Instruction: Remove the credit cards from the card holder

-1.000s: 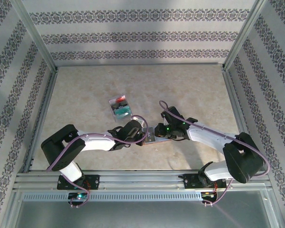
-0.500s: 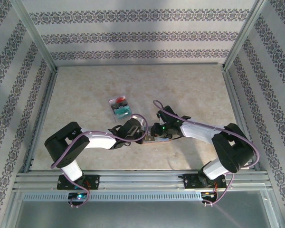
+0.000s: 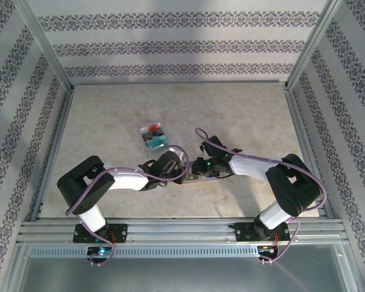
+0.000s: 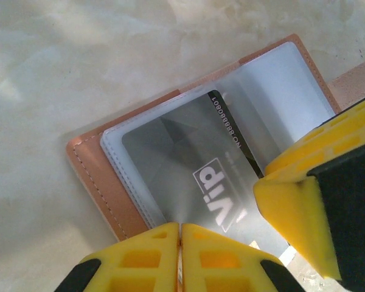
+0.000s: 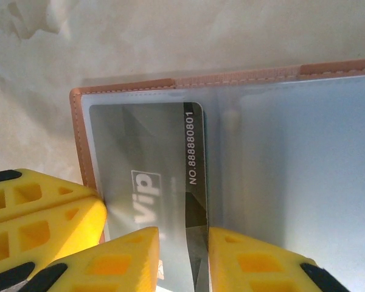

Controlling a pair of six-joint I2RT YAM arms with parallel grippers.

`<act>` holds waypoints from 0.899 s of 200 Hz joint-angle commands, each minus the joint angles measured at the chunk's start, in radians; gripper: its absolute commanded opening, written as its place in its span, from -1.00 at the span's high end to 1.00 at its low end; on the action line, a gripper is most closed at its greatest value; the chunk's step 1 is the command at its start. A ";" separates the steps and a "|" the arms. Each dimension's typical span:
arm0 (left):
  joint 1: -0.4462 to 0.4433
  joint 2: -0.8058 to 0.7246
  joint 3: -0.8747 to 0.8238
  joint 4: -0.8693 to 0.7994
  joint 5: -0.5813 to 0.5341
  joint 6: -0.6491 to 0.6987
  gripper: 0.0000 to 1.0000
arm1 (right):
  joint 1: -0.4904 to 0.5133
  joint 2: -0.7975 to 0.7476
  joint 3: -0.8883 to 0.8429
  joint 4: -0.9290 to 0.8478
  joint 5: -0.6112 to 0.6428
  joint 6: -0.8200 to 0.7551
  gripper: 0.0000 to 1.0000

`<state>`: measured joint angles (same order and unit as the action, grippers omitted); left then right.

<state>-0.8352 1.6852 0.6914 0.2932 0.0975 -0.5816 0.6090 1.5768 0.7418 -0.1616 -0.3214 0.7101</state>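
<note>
The left hand (image 4: 180,234) has its fingers pressed together at one edge of the card holder (image 4: 92,176). The holder lies open on the counter (image 3: 243,109), toward the near edge and about midway between the sides. The right hand (image 5: 184,238) meets it from the other side. Its fingers are slightly apart over the clear sleeve (image 5: 280,158), with the dark edge of a silver credit card (image 4: 170,152) in the gap. Farther back and to the left lies a pile of coloured cards (image 3: 154,135).

A robot test cell in a lab: aluminium frame (image 3: 182,226), patterned wallpaper panels (image 3: 182,45) around a marble-look table (image 3: 249,109).
</note>
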 commanded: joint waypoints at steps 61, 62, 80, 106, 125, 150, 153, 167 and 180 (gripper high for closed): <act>0.012 0.011 -0.021 -0.008 -0.002 -0.012 0.79 | -0.007 -0.008 -0.020 0.006 0.026 0.011 0.31; 0.013 0.011 -0.021 -0.008 -0.002 -0.012 0.79 | -0.006 -0.009 -0.021 0.006 0.027 0.011 0.31; 0.013 0.013 -0.020 -0.009 -0.004 -0.014 0.80 | -0.002 -0.020 -0.022 -0.005 0.034 0.005 0.30; 0.013 0.014 -0.018 -0.012 -0.005 -0.015 0.80 | 0.007 -0.028 -0.023 -0.018 0.048 0.002 0.28; 0.013 0.014 -0.016 -0.016 -0.005 -0.015 0.81 | 0.008 -0.025 -0.025 -0.021 0.054 0.002 0.28; 0.013 0.014 -0.016 -0.018 -0.005 -0.015 0.85 | 0.008 -0.010 -0.031 -0.014 0.055 0.003 0.26; 0.013 0.014 -0.016 -0.019 -0.004 -0.015 0.86 | 0.008 -0.008 -0.032 -0.011 0.053 0.003 0.26; 0.013 0.014 -0.016 -0.020 -0.004 -0.014 0.86 | 0.009 0.004 -0.037 0.008 0.039 0.003 0.26; 0.013 0.014 -0.015 -0.020 -0.003 -0.012 0.86 | 0.009 0.016 -0.042 0.034 0.018 0.005 0.28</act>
<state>-0.8310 1.6852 0.6899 0.2966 0.0978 -0.5850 0.6067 1.5673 0.7235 -0.1413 -0.3004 0.7120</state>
